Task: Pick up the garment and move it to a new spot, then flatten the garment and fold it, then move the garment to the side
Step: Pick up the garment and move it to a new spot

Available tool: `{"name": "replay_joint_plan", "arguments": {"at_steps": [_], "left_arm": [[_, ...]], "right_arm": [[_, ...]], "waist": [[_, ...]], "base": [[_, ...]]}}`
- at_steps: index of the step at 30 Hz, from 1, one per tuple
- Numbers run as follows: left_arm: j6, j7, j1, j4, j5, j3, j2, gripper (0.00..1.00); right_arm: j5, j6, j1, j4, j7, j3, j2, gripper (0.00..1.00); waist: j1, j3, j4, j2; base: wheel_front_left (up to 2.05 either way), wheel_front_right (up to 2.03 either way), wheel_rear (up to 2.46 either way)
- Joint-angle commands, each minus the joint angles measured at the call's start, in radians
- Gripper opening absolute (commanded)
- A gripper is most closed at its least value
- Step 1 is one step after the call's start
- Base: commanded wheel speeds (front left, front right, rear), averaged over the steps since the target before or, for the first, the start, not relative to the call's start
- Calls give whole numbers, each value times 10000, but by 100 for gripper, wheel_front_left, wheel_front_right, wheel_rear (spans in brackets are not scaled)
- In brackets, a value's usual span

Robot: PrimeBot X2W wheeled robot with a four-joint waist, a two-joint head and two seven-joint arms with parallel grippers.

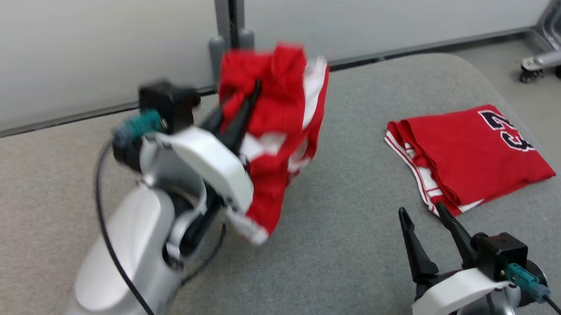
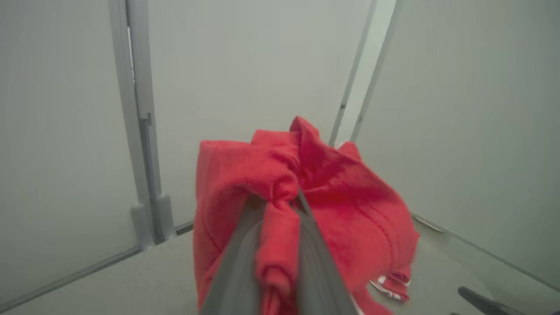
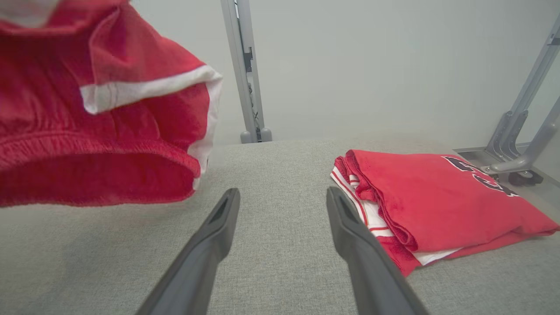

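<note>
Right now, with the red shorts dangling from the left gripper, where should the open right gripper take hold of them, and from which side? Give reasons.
Probably the white-trimmed hem of the red shorts, approached from the robot's right. That edge hangs free, facing the open right gripper, while the left gripper bunches the cloth above; a second hold there should spread it.

A garment (image 1: 275,128) of red with white bands hung at 11 o'clock over the grey woven tabletop (image 1: 343,247). At 2 o'clock lay a red jersey (image 1: 473,153) with red-and-white striped trim and a black numeral. The left gripper (image 1: 250,96) and right gripper (image 1: 421,209) showed black fingers, white shells and teal plugs.
</note>
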Motion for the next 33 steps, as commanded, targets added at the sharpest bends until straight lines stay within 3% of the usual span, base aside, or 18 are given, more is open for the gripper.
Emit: {"name": "replay_joint_plan", "arguments": {"at_steps": [1, 9, 10, 11, 12, 17, 23, 33], "left_arm": [[48, -121, 396, 236, 70, -145, 24, 0], [116, -730, 1389, 2399, 21, -601, -58, 3], [76, -882, 1396, 2740, 82, -677, -68, 76], [170, -1011, 1418, 3062, 0, -623, -86, 100], [349, -1083, 1409, 3367, -49, -540, -92, 100], [170, -2410, 1176, 3684, -311, -332, -155, 100], [-452, -4676, 1636, 3076, -673, 355, -111, 100], [-828, -5021, 3576, 1236, 404, 2071, 196, 100]], "right_arm": [[59, 2, -124, 36, -92, 41, -39, 100], [195, 2, -334, 276, -272, 207, -38, 100], [199, 2, -380, 316, -291, 244, -38, 100], [198, 2, -418, 350, -319, 252, -41, 100], [191, 2, -441, 387, -334, 259, -41, 100], [58, 2, -309, 465, -319, 100, -43, 100], [263, 2, -96, 448, -300, -226, -41, 100], [191, 2, -76, 636, -955, -573, -46, 100]], "waist": [[0, 382, -331, -1], [0, 569, -259, -1], [0, 560, -218, -1], [0, 543, -159, -1], [0, 522, -92, -1], [0, 306, 460, -1], [0, -83, 1294, -1], [0, -675, 2604, -1]], "base": [[0, 0, 0], [0, 0, 0], [0, 0, 0], [0, 0, 0], [0, 0, 0], [0, 0, 0], [0, 0, 0], [0, 0, 0]]}}
